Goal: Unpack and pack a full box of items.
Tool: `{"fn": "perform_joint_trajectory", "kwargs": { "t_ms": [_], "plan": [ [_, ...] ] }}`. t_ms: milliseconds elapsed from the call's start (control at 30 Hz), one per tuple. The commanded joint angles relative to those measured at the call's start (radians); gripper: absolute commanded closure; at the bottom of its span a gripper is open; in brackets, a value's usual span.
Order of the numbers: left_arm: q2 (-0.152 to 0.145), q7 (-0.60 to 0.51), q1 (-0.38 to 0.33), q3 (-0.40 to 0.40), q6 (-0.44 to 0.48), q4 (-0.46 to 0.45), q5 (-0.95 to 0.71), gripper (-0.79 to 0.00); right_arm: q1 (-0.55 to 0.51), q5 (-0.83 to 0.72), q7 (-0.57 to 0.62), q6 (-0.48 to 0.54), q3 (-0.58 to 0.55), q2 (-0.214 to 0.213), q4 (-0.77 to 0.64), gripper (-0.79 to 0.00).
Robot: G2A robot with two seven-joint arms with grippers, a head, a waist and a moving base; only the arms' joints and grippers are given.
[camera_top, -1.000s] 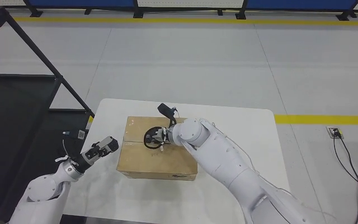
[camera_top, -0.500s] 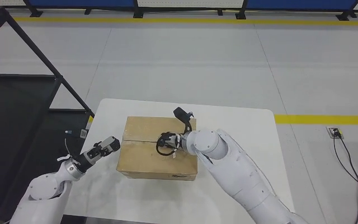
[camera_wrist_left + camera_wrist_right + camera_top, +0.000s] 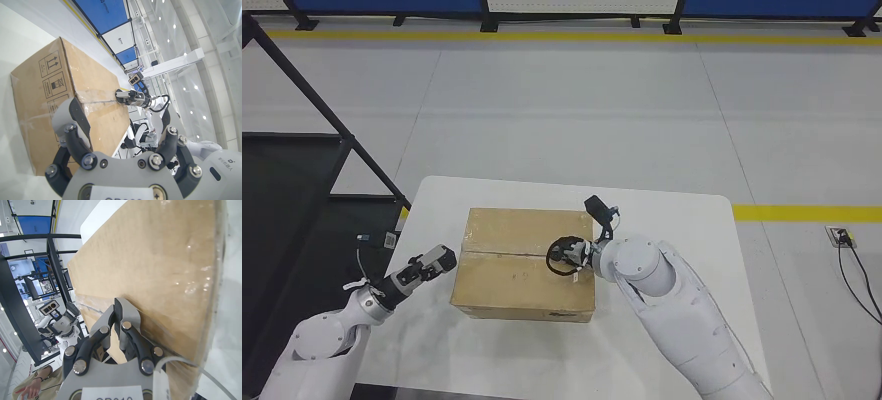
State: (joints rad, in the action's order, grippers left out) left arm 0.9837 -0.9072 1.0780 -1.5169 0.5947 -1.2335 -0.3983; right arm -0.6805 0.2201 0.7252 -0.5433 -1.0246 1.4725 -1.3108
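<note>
A closed cardboard box (image 3: 504, 272) sits in the middle of the white table (image 3: 672, 225). Clear tape runs along its top seam (image 3: 98, 101). My right gripper (image 3: 563, 258) is shut, with nothing seen between its fingers. Its tips (image 3: 116, 306) rest on the box top (image 3: 151, 266) at the seam, close to the box's right end. The left wrist view catches that gripper (image 3: 118, 98) at the far end of the seam. My left gripper (image 3: 440, 259) hangs open just left of the box, level with its side wall (image 3: 49, 81), fingers (image 3: 76, 111) apart and not touching it.
A black metal frame (image 3: 312, 95) stands beyond the table's left edge. Bare table surface lies to the right of the box and along the front edge. A person's hand (image 3: 28, 389) shows on my side of the table, away from the box.
My right gripper has slid rightward along the box's top seam, from near the middle to close to the right end. The left arm has barely moved.
</note>
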Motion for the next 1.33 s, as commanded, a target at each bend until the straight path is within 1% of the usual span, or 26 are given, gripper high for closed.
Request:
{"fn": "perform_joint_trajectory", "kwargs": {
  "t_ms": [0, 400, 767, 900, 1000, 1033, 1100, 1133, 1167, 1200, 1233, 1267, 1300],
  "plan": [
    [-0.001, 0.0, 0.0, 0.0, 0.001, -0.002, 0.001, -0.785, -0.018, 0.009, 0.002, -0.017, -0.015, -0.006, -0.024, 0.0],
    [-0.003, -0.01, -0.001, 0.002, 0.0, -0.011, -0.002, -0.785, -0.11, 0.037, 0.003, -0.082, -0.104, -0.038, -0.146, 0.0],
    [-0.006, -0.024, -0.013, -0.001, 0.003, 0.005, -0.009, -0.785, -0.155, 0.023, 0.001, -0.11, -0.184, -0.059, -0.193, 0.0],
    [-0.011, -0.025, -0.017, -0.027, 0.009, 0.018, -0.029, -0.785, -0.234, -0.004, -0.015, -0.064, -0.272, -0.076, -0.282, 0.0],
    [-0.016, -0.03, -0.014, -0.056, 0.014, 0.024, -0.048, -0.785, -0.314, -0.032, -0.02, -0.002, -0.355, -0.09, -0.355, 0.0],
    [-0.019, -0.033, -0.012, -0.066, 0.015, 0.025, -0.053, -0.785, -0.341, -0.045, -0.022, 0.028, -0.385, -0.095, -0.378, 0.0],
    [-0.022, -0.039, -0.008, -0.084, 0.016, 0.026, -0.062, -0.785, -0.395, -0.062, 0.0, 0.118, -0.434, -0.105, -0.416, -0.003],
    [-0.024, -0.043, -0.007, -0.091, 0.015, 0.026, -0.064, -0.785, -0.42, -0.07, -0.002, 0.166, -0.464, -0.11, -0.43, -0.052],
    [-0.026, -0.043, -0.006, -0.099, 0.016, 0.028, -0.067, -0.785, -0.446, -0.081, 0.004, 0.22, -0.491, -0.114, -0.441, -0.139],
    [-0.027, -0.042, -0.006, -0.105, 0.017, 0.028, -0.068, -0.785, -0.471, -0.102, 0.023, 0.293, -0.515, -0.119, -0.454, -0.151],
    [-0.028, -0.045, -0.005, -0.108, 0.018, 0.027, -0.067, -0.785, -0.497, -0.12, 0.013, 0.358, -0.553, -0.123, -0.453, -0.197],
    [-0.028, -0.045, -0.005, -0.108, 0.018, 0.027, -0.067, -0.785, -0.525, -0.137, -0.01, 0.408, -0.586, -0.125, -0.449, -0.468],
    [-0.028, -0.045, -0.005, -0.108, 0.018, 0.027, -0.067, -0.785, -0.549, -0.17, -0.018, 0.463, -0.611, -0.127, -0.447, -0.785]
  ]
}}
